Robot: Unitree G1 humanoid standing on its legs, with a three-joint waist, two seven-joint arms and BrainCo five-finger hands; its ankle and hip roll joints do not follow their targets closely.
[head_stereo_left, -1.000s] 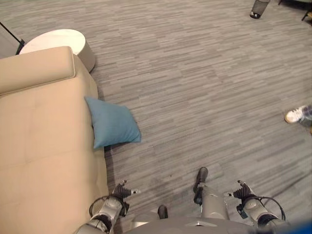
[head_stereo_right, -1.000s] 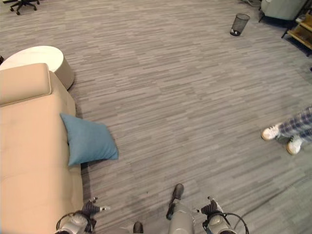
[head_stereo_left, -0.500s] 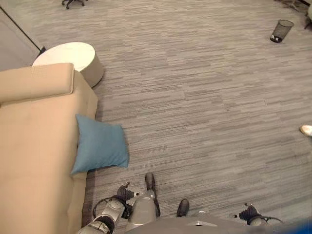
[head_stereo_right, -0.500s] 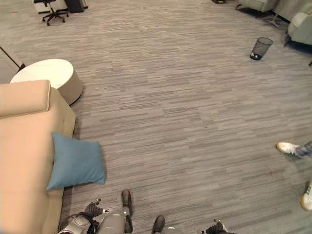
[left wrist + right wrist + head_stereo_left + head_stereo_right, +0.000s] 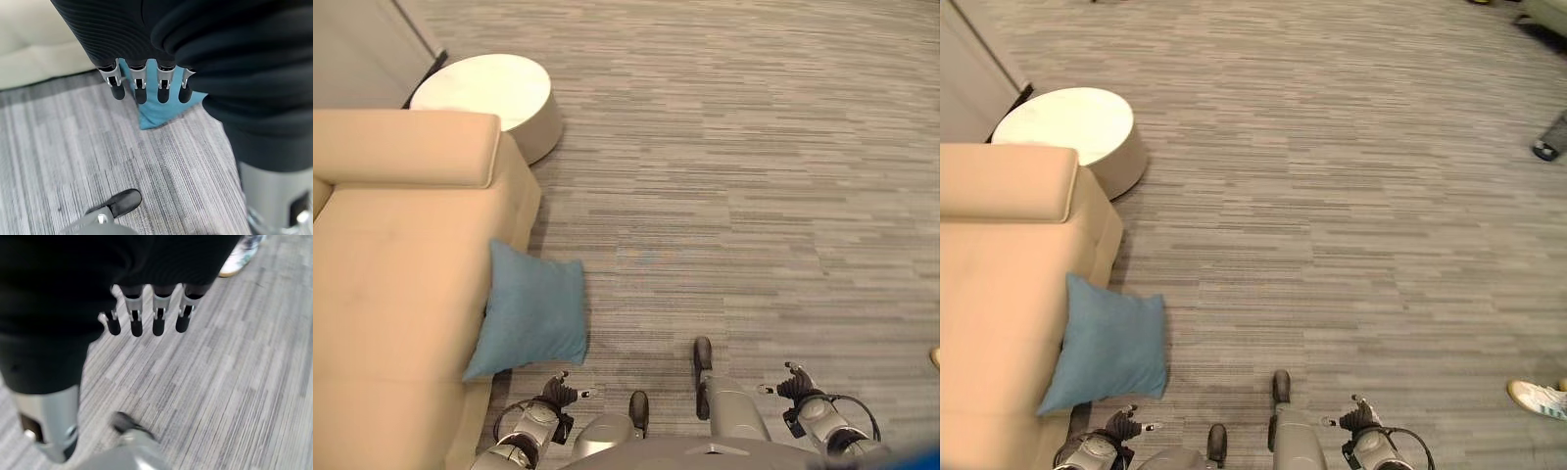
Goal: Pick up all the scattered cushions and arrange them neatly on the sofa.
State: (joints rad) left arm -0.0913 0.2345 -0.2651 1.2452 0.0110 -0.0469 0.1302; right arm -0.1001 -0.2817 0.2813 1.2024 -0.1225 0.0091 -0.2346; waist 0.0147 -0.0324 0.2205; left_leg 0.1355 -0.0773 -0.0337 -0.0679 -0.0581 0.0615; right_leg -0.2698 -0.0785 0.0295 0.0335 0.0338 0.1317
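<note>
Cushion: a square teal-blue fabric cushion (image 5: pixel 533 315) leans against the front edge of the sofa, its lower corner on the floor, at about 10 o'clock from the robot.
Sofa: a long beige upholstered sofa (image 5: pixel 391 294) with a padded end bolster runs along the 9 o'clock side.
Table: a round white low table (image 5: pixel 494 93) stands just past the sofa's far end, toward 11 o'clock.
Floor: grey striped carpet tiles (image 5: pixel 734 196).
Left hand: the left hand (image 5: pixel 146 85) hangs low near the cushion, fingers straight and slightly spread, holding nothing.
Right hand: the right hand (image 5: pixel 146 316) hangs over bare carpet, fingers straight, empty.
Person: a white shoe (image 5: pixel 1538 397) at 3 o'clock.
</note>
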